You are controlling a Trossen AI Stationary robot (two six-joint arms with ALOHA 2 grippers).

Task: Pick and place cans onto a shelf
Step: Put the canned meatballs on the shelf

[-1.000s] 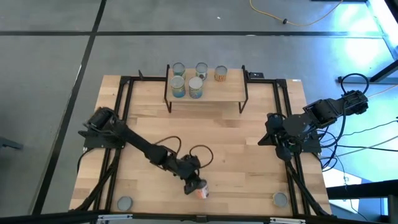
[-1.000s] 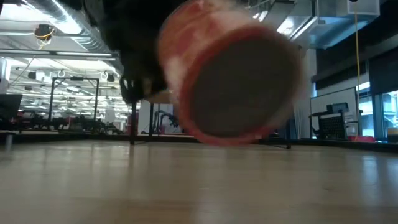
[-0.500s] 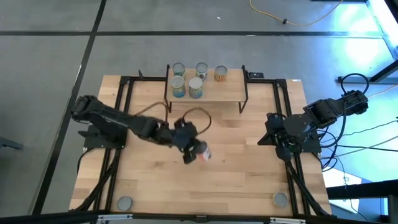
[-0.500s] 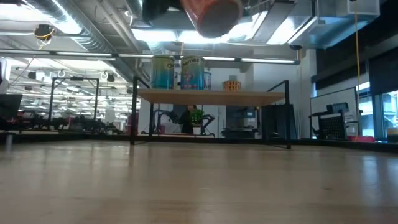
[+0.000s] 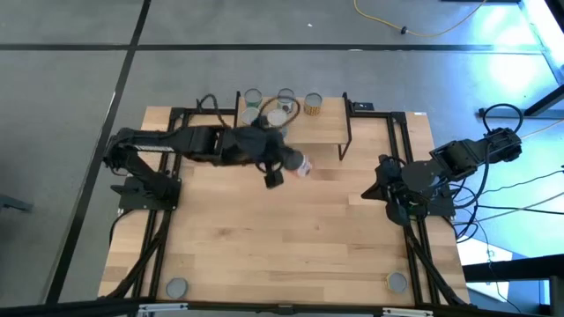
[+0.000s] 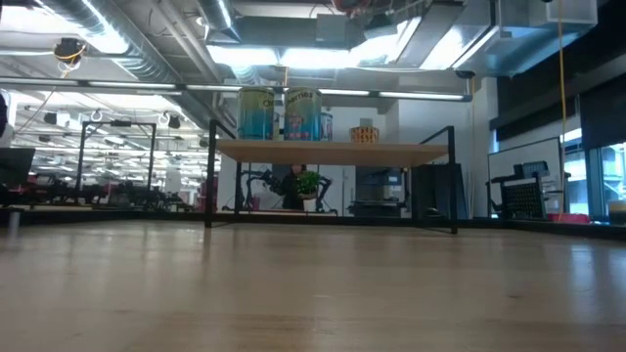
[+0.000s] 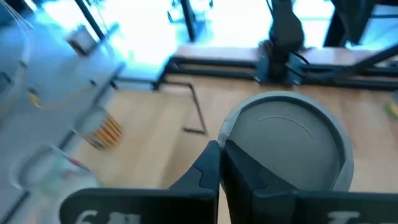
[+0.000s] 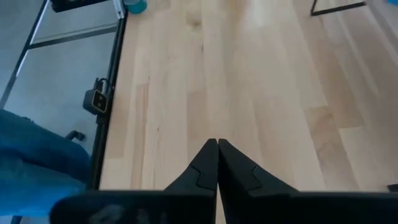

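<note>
Just in front of the shelf (image 5: 295, 130) our left gripper (image 5: 284, 165) hangs with its fingers clamped on a red can (image 5: 300, 165), carried above the table. We judge this the carry step; next we must lift it over the board's free right part, clear of the cans (image 5: 264, 123) there. Our right gripper (image 8: 217, 163), fingers together, waits well right of the shelf.
</note>
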